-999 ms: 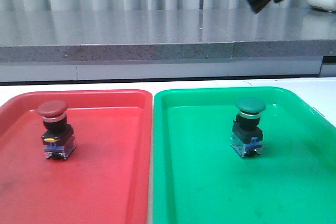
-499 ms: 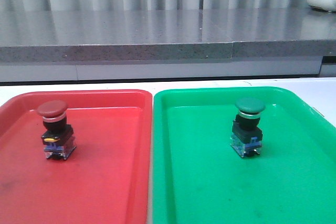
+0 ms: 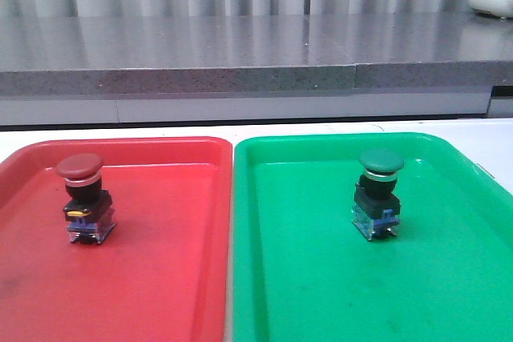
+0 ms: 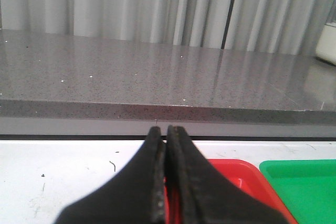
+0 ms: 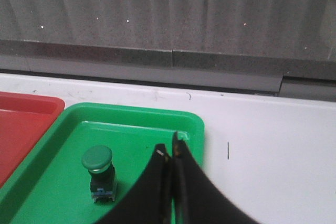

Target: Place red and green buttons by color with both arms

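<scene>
The red button stands upright in the red tray at the table's left; the green button stands upright in the green tray beside it; the left gripper and right gripper each have jaws pressed together, holding nothing.

Two trays side by side: left tray has one button standing in it, right tray has the other button.

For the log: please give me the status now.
Left gripper shut, empty. Right gripper shut, empty. Red button upright in red tray, green button upright in green tray. Nothing in the way.
</scene>
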